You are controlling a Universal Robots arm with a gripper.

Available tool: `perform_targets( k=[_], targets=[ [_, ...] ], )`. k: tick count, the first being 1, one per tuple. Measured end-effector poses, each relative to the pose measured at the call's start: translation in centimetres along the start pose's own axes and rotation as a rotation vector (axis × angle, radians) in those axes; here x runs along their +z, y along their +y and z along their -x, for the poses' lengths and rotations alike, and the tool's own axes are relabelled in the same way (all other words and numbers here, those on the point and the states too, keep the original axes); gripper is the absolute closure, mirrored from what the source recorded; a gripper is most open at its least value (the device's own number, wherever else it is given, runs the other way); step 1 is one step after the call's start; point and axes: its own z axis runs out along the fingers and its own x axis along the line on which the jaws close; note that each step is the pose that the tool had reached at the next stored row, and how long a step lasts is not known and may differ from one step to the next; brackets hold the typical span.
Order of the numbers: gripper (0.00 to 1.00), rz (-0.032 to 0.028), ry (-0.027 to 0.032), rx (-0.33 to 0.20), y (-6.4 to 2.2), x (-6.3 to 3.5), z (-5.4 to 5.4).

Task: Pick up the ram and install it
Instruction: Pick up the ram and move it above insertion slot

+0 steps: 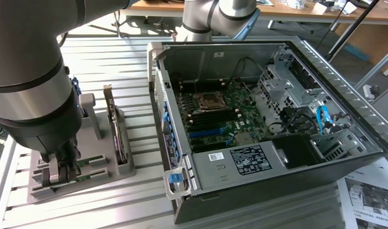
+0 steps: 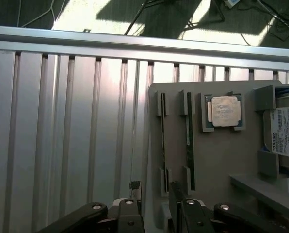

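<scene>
Two ram sticks stand on edge in slots of a grey holder (image 2: 217,160), one (image 2: 163,141) beside the other (image 2: 189,141). My gripper (image 2: 156,213) hangs low over the holder's end, and its dark fingers (image 2: 130,216) stand apart roughly in line with the nearer stick, with nothing gripped. In the exterior view the gripper (image 1: 60,177) hovers above the holder (image 1: 127,167) on the exterior view's left, by a green ram edge (image 1: 87,165). The open computer case (image 1: 270,119) shows its motherboard (image 1: 213,114) to the right.
A silver processor chip (image 2: 224,110) and a labelled hard drive (image 2: 285,131) also sit in the holder. A dark expansion card (image 1: 112,124) stands upright in it. The ribbed metal table (image 1: 117,62) carries everything. Papers (image 1: 372,200) lie by the case's near corner.
</scene>
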Motion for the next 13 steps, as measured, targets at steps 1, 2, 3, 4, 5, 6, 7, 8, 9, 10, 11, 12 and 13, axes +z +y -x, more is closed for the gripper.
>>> perform_targets(
  k=[1, 2, 3, 4, 5, 6, 7, 8, 9, 10, 11, 12, 13],
  targets=[
    [0.64, 0.0, -0.0004, 0.0, 0.0, 0.18, 0.0],
    [0.64, -0.0001, -0.0009, 0.0, 0.0, 0.36, 0.0],
    [0.64, 0.0, -0.0013, 0.0, 0.0, 0.49, 0.0],
    [0.64, 0.0, -0.0016, 0.0, 0.0, 0.62, 0.0],
    [0.64, -0.0001, -0.002, 0.0, -0.01, 0.75, 0.0],
    [0.64, -0.0001, -0.0023, 0.0, -0.01, 0.89, 0.0],
    [0.64, -0.0002, -0.0026, 0.0, -0.01, 1.03, 0.0],
    [0.64, -0.0002, -0.0028, 0.0, -0.01, 1.18, 0.0],
    [0.64, -0.0002, -0.003, 0.0, -0.02, 1.33, 0.0],
    [0.64, -0.0002, -0.0033, 0.0, -0.02, 1.46, -0.1],
    [0.64, -0.0002, -0.0035, 0.0, -0.02, 1.6, -0.1],
    [0.64, -0.0001, -0.0038, 0.0, -0.03, 1.73, -0.1],
    [0.64, -0.0002, -0.0042, 0.0, -0.03, 1.89, -0.1]
  ],
)
